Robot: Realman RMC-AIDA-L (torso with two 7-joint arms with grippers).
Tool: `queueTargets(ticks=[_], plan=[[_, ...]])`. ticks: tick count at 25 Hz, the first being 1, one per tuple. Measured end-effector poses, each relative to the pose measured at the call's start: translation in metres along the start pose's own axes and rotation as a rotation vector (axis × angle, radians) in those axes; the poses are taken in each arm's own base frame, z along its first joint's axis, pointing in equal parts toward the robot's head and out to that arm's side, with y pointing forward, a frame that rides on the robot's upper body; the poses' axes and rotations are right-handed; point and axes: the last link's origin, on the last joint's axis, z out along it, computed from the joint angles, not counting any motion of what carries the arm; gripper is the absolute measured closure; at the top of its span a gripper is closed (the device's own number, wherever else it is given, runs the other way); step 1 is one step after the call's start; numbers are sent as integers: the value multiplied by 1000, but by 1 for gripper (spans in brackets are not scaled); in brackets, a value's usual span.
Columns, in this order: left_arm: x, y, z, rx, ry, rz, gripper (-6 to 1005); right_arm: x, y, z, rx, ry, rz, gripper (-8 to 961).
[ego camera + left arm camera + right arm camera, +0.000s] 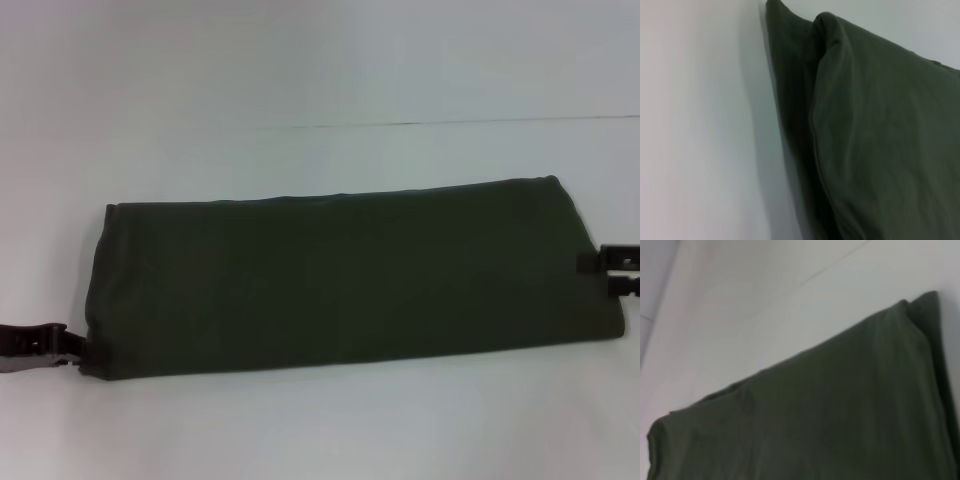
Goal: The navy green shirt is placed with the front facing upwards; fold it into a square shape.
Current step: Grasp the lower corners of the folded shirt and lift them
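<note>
The navy green shirt (350, 275) lies across the white table as a long, folded band, with plain cloth on top and no print showing. My left gripper (60, 345) sits at the band's near left corner, right against the cloth. At the right end, my right gripper (600, 270) touches the band's edge. The left wrist view shows a folded corner of the shirt (880, 140) with two layers. In the right wrist view the shirt (840, 420) is one smooth panel with a rounded folded edge.
The white table (320, 80) stretches beyond the shirt on all sides. A thin seam line (450, 123) runs across it behind the shirt.
</note>
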Motion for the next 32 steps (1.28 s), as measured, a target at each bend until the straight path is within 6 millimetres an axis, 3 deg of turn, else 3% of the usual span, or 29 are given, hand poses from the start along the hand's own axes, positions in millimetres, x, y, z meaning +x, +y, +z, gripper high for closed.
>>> queueTargets(ticks=[5, 10, 21, 32], plan=[[3, 2, 0, -1, -2, 9, 939, -26, 17, -14, 128, 100, 58, 99], [5, 4, 1, -4, -9, 19, 946, -37, 24, -5, 267, 179, 16, 100], [6, 4, 1, 1, -7, 23, 955, -27, 22, 20, 309, 224, -14, 101], [7, 5, 1, -3, -1, 22, 954, -22, 19, 31, 365, 249, -58, 214]])
